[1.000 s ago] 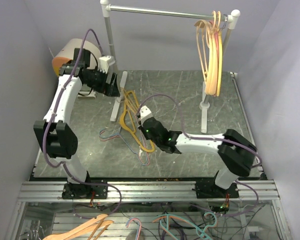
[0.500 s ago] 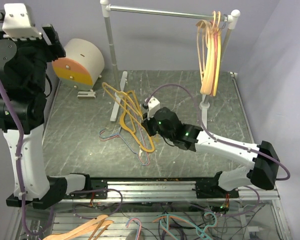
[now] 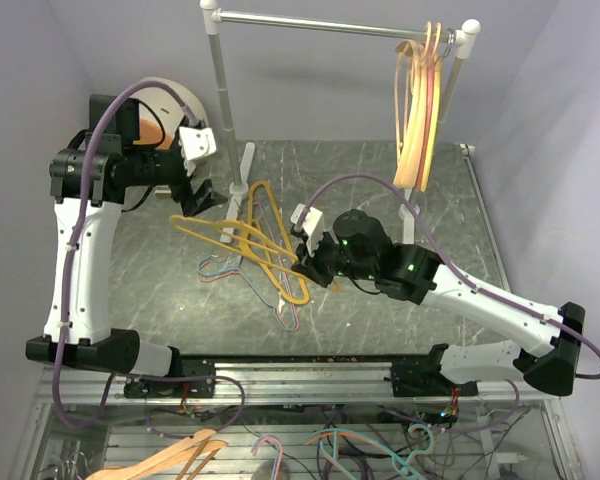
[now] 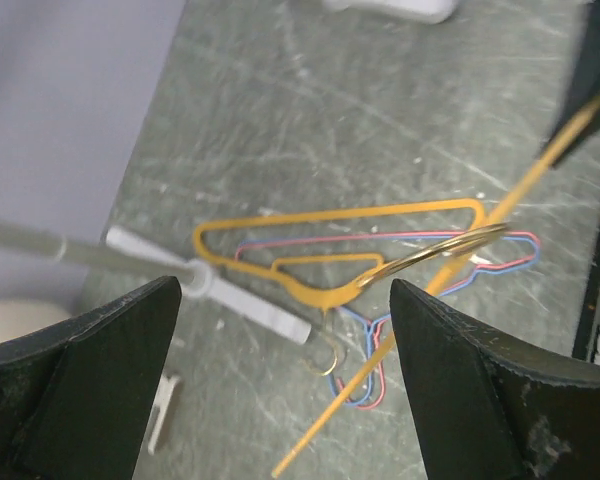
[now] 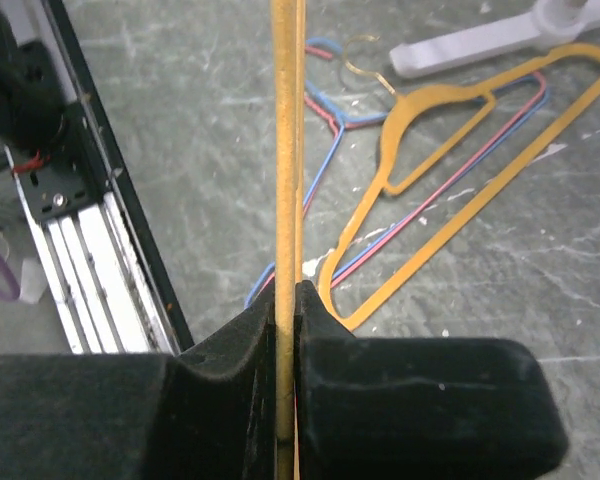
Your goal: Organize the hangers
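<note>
Yellow hanger (image 5: 284, 150), judged light, stiff and smooth, is clamped at its thin bar by the closed right gripper (image 5: 285, 300), raised over other hangers (image 3: 288, 290) on the table (image 3: 160, 270). Left gripper (image 4: 285, 295) is spread open.

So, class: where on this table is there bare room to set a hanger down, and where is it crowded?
Bare: the table between the rail's two feet, and the strip from the right foot to the right edge. Crowded: the hanger pile beside the left foot, where the right gripper clamps a yellow hanger.
</note>
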Controlling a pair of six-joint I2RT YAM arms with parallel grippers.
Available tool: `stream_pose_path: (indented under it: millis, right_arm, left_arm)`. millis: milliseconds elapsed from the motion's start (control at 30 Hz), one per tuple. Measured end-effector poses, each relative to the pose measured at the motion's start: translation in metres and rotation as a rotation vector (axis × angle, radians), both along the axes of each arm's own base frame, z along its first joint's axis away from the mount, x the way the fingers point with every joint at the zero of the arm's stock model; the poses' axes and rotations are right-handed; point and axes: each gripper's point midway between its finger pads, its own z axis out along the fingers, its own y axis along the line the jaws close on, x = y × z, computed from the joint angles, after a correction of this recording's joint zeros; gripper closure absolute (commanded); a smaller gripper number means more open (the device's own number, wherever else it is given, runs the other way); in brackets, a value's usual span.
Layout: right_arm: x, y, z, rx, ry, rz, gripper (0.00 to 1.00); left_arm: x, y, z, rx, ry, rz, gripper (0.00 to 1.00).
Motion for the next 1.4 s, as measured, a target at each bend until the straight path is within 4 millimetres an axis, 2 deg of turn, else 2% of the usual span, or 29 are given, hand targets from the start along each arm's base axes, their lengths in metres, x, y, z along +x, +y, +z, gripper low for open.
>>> stream_pose_path:
  millis: [100,200,333,500,600,700,800,1167,1233,1367,1400]
  right_arm:
    - [-0.007,-0.004,-0.012,-0.038,0.017,0.035,1.0]
    - [-0.01,-0.007,-0.024,-0.071,0.026,0.047,1.0]
    - [-0.01,-0.009,-0.03,-0.089,0.025,0.052,1.0]
    - [-0.009,-0.009,-0.03,-0.094,0.016,0.059,1.0]
    - [-0.009,-0.008,-0.035,-0.106,0.021,0.06,1.0]
    - [-0.007,-0.007,-0.04,-0.122,0.027,0.058,1.0]
    - [-0.006,-0.007,-0.043,-0.133,0.027,0.051,1.0]
    - [0.0,-0.01,-0.042,-0.147,0.001,0.035,1.0]
    - [0.001,-0.011,-0.041,-0.148,-0.004,0.03,1.0]
    - [0.002,-0.011,-0.041,-0.15,-0.008,0.026,1.0]
    - [0.002,-0.011,-0.041,-0.151,-0.009,0.024,1.0]
  left_arm:
    - [-0.025,-0.01,0.01,-0.002,-0.049,-0.151,0.02]
    - [-0.042,-0.017,0.023,-0.025,-0.094,-0.233,0.08]
    - [-0.056,-0.023,0.024,-0.052,-0.083,-0.286,0.12]
    - [-0.062,-0.029,0.007,-0.048,-0.024,-0.318,0.14]
    - [-0.064,-0.031,-0.007,-0.023,0.008,-0.331,0.2]
    - [-0.064,-0.031,-0.013,0.001,0.016,-0.332,0.34]
    - [-0.063,-0.03,-0.015,0.015,0.011,-0.333,0.43]
    - [-0.058,-0.026,-0.027,0.094,-0.003,-0.323,0.39]
    - [-0.057,-0.025,-0.035,0.123,0.005,-0.324,0.44]
    - [-0.057,-0.025,-0.04,0.148,0.0,-0.334,0.72]
    - [-0.057,-0.026,-0.041,0.15,0.003,-0.335,0.75]
